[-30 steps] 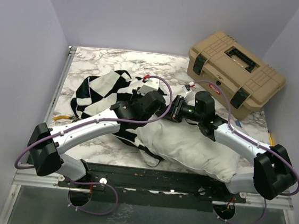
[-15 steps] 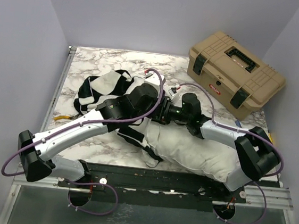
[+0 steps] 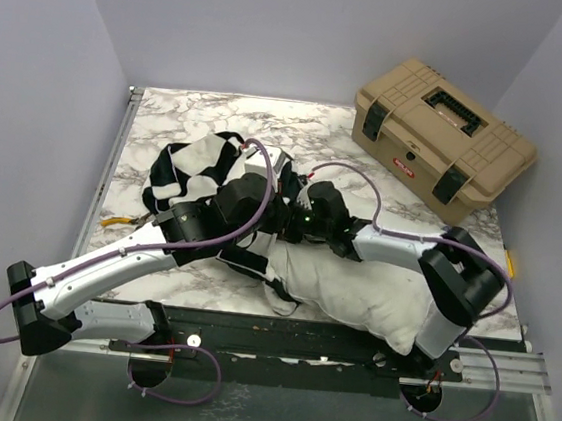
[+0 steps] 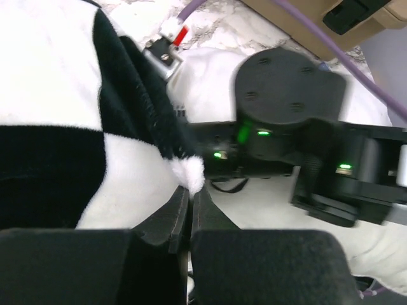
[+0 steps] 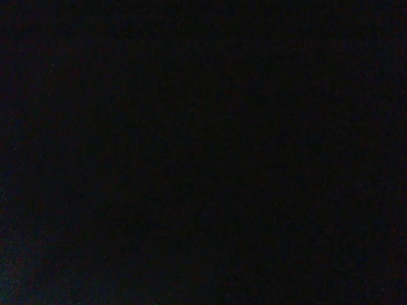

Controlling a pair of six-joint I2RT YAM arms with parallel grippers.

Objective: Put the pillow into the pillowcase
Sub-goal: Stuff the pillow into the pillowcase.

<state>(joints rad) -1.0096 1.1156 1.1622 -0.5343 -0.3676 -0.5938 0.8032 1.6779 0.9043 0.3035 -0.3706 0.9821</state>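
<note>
The white pillow [image 3: 374, 286] lies across the near right of the table, its left end at the mouth of the black-and-white checked pillowcase [image 3: 190, 166]. My left gripper [image 3: 279, 213] is shut on the pillowcase's edge; in the left wrist view the fingertips [image 4: 191, 190] pinch a white tuft of the fabric [image 4: 63, 127]. My right arm's wrist [image 3: 323, 213] lies on the pillow's left end, facing the left gripper. Its fingers are hidden under the fabric, and the right wrist view is wholly black. The pillow [image 4: 267, 203] shows beneath that wrist [image 4: 286, 95].
A tan toolbox [image 3: 440, 137] stands at the back right corner. A small yellow object [image 3: 114, 220] lies at the table's left edge. The pillowcase is bunched up at the left middle of the marble table [image 3: 221, 114].
Both wrists have moved left, toward the pillowcase. The right arm has stretched out flatter over the pillow, its gripper end now under the fabric. The left gripper stays shut on the edge.
</note>
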